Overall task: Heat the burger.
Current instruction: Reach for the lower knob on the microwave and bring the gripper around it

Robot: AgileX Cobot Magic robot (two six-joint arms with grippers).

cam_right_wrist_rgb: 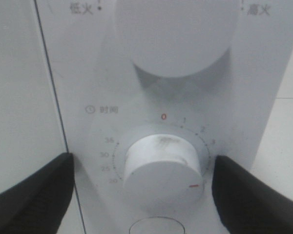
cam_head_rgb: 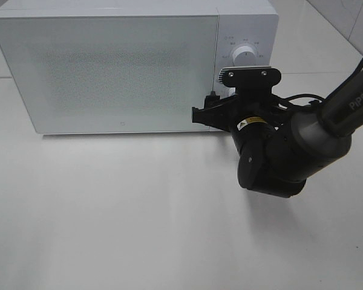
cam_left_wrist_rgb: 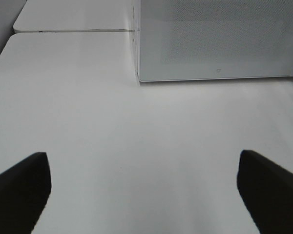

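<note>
Door (cam_head_rgb: 103,66) shut on the microwave (cam_head_rgb: 24,121), and all the action is at its control panel (cam_head_rgb: 257,27). The right pincer (cam_right_wrist_rgb: 142,168) is nosed straight in at the panel, jaws spread wide with one black finger on each side of the timer knob (cam_right_wrist_rgb: 161,163). They bracket it and do not seem to touch it. That placement makes sense: square on to the knob, ready to close and twist, because setting the time looks like the step in hand. The power dial (cam_right_wrist_rgb: 173,34) sits just above the timer knob, out of the jaws' line. A small red mark (cam_right_wrist_rgb: 196,185) shows at the knob's rim on the side away from the door, past the low numerals. Whether that means time is already dialled in, I can't say. The left pincer (cam_left_wrist_rgb: 142,163) is open too and holds nothing. It hangs over the bare counter (cam_left_wrist_rgb: 136,146), well out in front of the microwave's door end, parked clear so the right arm has the panel to itself. And the burger? It is nowhere in view, neither on the counter in front of the microwave nor in either pincer. My guess is that it sits inside, behind that frosted door, but the speckled panel gives nothing away. So there is no telling which way it faces or how it lies, and on its long axis I have nothing to call from here.
</note>
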